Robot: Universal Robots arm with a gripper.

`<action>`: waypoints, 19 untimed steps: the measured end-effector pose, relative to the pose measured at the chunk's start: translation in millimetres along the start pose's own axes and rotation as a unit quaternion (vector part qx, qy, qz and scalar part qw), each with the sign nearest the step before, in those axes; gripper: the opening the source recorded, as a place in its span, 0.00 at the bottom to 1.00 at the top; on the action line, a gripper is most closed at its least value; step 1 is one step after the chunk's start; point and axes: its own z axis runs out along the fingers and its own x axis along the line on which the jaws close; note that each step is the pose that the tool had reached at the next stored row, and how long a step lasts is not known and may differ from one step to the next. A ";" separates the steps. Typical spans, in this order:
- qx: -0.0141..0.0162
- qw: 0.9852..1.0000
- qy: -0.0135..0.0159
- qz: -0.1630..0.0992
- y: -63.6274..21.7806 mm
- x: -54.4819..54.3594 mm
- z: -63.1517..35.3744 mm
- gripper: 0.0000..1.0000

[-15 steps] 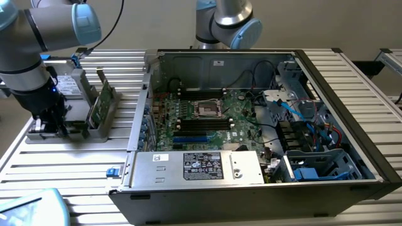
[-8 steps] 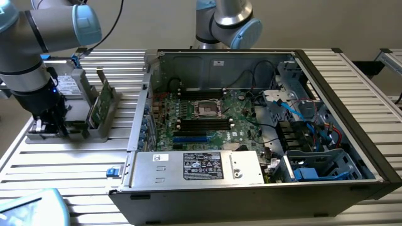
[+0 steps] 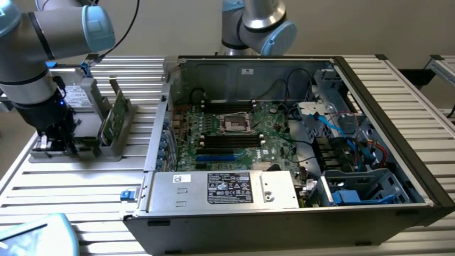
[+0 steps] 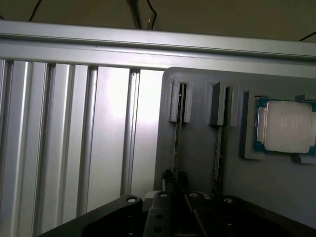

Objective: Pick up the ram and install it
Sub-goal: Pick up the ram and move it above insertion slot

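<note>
Grey holder (image 4: 197,148) sits on the slatted table (image 4: 74,148), off the exterior view's left of the open case (image 3: 213,72). The ram (image 4: 177,138) stands on edge in the holder's first slot, seen edge-on as a thin dark line. A second thin board stands in the neighbouring slot, probably another ram stick, and the processor (image 4: 284,126) lies flat in its own pocket beyond. Gripper (image 4: 175,178) is down at the holder, jaws drawn almost together on either face of the ram's upper edge; this reads as a pinch on the stick, which is not yet lifted from its slot. Judgement: the ram is light and stiff but thin and fragile, and it would tolerate little twist or side load. Best hold is on the flat faces near mid-length at the top edge, clear of the contact edge, so it hangs square. Slots on the motherboard (image 3: 242,133) lie well apart from the holder.
</note>
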 end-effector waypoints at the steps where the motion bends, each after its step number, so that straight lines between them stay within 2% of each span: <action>1: 0.000 1.000 0.000 0.000 0.0 0.0 0.0 0.13; 14: 0.000 1.000 0.000 0.000 0.0 0.0 -0.9 0.13; 19: 0.000 1.000 0.000 0.000 0.5 0.0 -5.4 0.13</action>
